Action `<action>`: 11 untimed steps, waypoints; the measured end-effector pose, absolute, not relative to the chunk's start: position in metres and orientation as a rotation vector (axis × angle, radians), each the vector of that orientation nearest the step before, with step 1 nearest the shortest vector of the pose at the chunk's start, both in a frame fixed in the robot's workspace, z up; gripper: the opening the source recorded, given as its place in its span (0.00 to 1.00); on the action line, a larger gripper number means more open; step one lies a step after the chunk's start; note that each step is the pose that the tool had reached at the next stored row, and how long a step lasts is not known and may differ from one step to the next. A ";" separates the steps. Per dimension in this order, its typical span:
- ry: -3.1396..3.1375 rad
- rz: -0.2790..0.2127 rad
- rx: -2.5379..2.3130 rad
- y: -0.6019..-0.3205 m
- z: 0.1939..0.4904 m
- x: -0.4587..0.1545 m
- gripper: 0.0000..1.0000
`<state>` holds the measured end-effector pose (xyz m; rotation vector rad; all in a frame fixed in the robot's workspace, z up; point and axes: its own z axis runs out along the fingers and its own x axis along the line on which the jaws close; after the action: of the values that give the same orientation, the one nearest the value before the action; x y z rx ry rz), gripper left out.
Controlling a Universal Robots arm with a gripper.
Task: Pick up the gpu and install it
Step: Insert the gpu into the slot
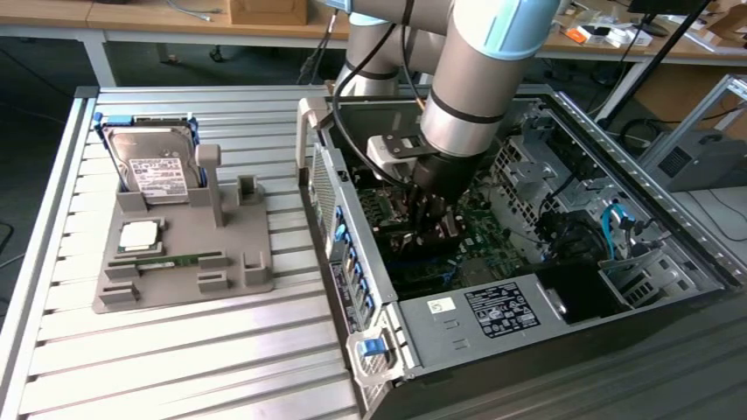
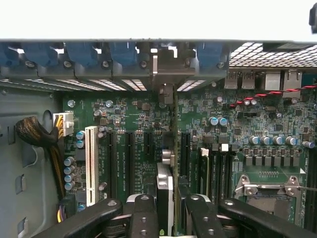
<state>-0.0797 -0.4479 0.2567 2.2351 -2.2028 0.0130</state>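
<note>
- Jaws [image 2: 166,208] closed on gpu [image 2: 168,163], held edge-on.
- Gpu stands over motherboard [image 2: 129,114] slots inside case [image 1: 653,175], bracket toward rear wall.

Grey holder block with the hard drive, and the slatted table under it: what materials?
Grey holder block: looks like matte moulded or printed plastic, uniform dull grey with no glints, though painted material can't be ruled out. Slatted table: likely aluminium profile, brushed silver sheen with straight extruded grooves.

Gpu [image 2: 168,163]: thin dark card, edge-on, upright over green motherboard slots, bracket at rear.
</note>
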 end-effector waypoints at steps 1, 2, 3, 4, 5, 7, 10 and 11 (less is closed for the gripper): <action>-2.203 0.013 2.235 -0.448 0.257 -0.080 0.27; -2.203 0.013 2.235 -0.448 0.257 -0.080 0.27; -2.203 0.013 2.235 -0.448 0.257 -0.080 0.27; -2.203 0.013 2.236 -0.448 0.258 -0.080 0.27; -2.204 0.013 2.236 -0.448 0.259 -0.080 0.27; -2.204 0.014 2.236 -0.448 0.261 -0.080 0.27; -2.203 0.014 2.235 -0.448 0.263 -0.080 0.27; -2.203 0.014 2.235 -0.448 0.263 -0.080 0.27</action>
<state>-0.0797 -0.4478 0.2632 2.2351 -2.2030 0.0144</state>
